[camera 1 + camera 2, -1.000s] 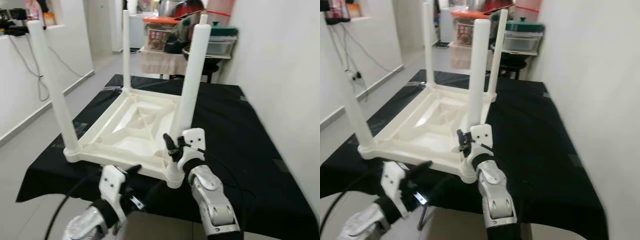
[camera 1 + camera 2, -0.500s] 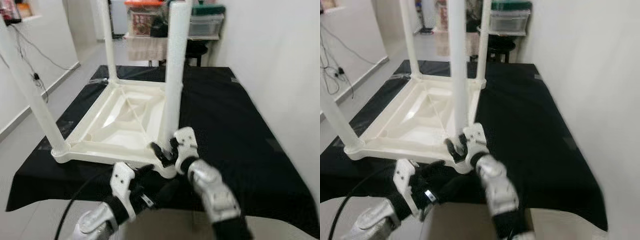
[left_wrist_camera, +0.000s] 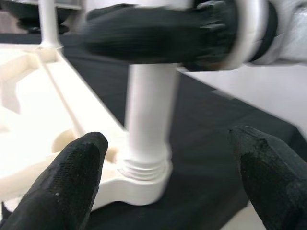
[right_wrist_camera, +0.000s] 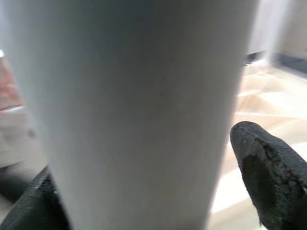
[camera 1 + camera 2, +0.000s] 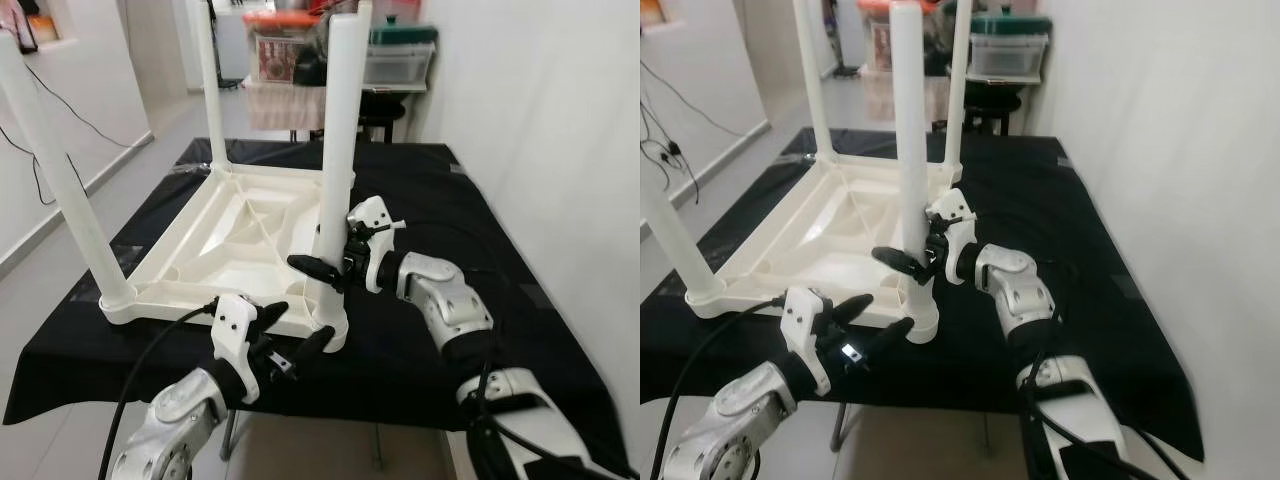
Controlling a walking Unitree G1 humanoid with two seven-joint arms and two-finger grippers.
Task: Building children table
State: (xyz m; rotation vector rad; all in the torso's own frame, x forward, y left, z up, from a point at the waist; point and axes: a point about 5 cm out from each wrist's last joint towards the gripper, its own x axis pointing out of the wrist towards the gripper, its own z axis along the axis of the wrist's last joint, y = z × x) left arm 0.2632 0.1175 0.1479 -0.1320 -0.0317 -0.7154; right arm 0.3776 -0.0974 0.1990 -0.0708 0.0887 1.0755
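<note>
A white children's table (image 5: 240,235) lies upside down on a black cloth (image 5: 450,200), its legs pointing up. My right gripper (image 5: 322,262) reaches in from the right and is open around the near right leg (image 5: 338,150) a little above its socket. One black finger crosses in front of the leg and the other is hidden behind it. In the right wrist view that leg (image 4: 134,110) sits loosely between the fingers (image 4: 268,177). My left gripper (image 5: 295,328) is open just in front of the same leg's base (image 3: 144,167), touching nothing.
A white wall (image 5: 560,150) runs close along the right side. A shelf with storage boxes (image 5: 400,60) stands behind the table. Bare floor (image 5: 40,300) lies to the left, and cables (image 5: 70,100) hang on the left wall. The cloth's front edge is near my arms.
The camera has shifted. My right gripper has risen from the corner socket and is open round the leg. My left gripper is still near the leg's base.
</note>
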